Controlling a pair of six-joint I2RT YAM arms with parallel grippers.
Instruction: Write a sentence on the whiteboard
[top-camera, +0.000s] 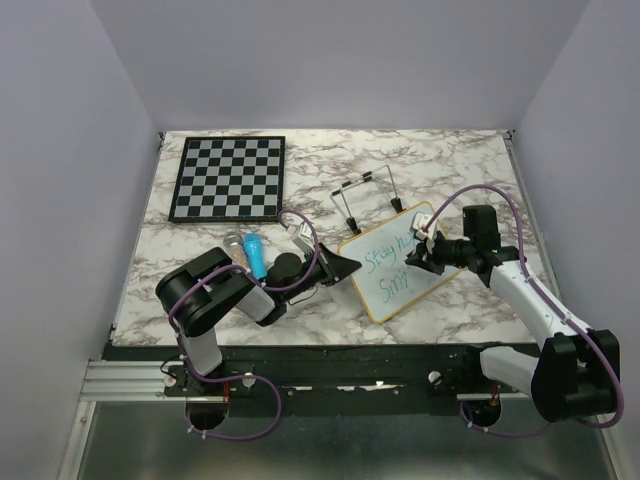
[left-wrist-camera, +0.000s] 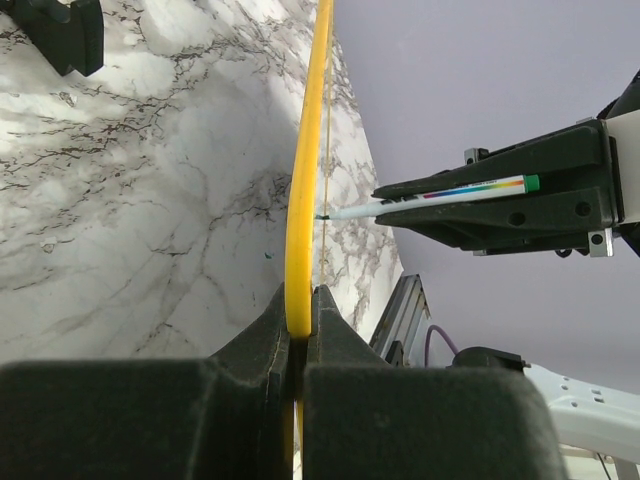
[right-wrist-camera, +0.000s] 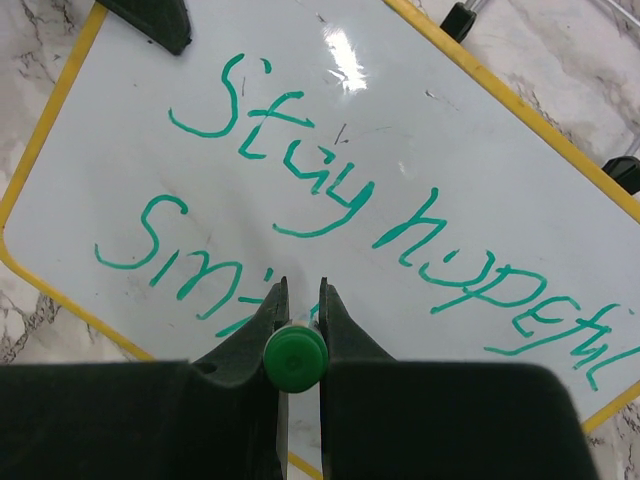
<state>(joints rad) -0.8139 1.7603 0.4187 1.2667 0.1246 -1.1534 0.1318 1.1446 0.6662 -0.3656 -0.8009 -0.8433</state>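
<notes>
- Chessboard (top-camera: 228, 178): flat on the tabletop (top-camera: 470, 160), well off the whiteboard's (top-camera: 395, 272) far-left side.
- Blue pen-like item (top-camera: 256, 256) and a grey one (top-camera: 233, 243): side by side, left of the whiteboard.
- Left pincer (top-camera: 343, 264): clamped tight on the whiteboard's left yellow edge.
- Whiteboard: set diagonally over the tabletop. It does not lie flat.
- Sentence (right-wrist-camera: 330, 215): green, two lines on the whiteboard face. The top line reads roughly "Stay hopeful". The lower line starts "Smi", with the rest hidden.
- Right pincer (right-wrist-camera: 302, 290): over the whiteboard's right half, nearly closed around a green-capped marker (left-wrist-camera: 430, 197), whose tip meets the whiteboard face.
</notes>
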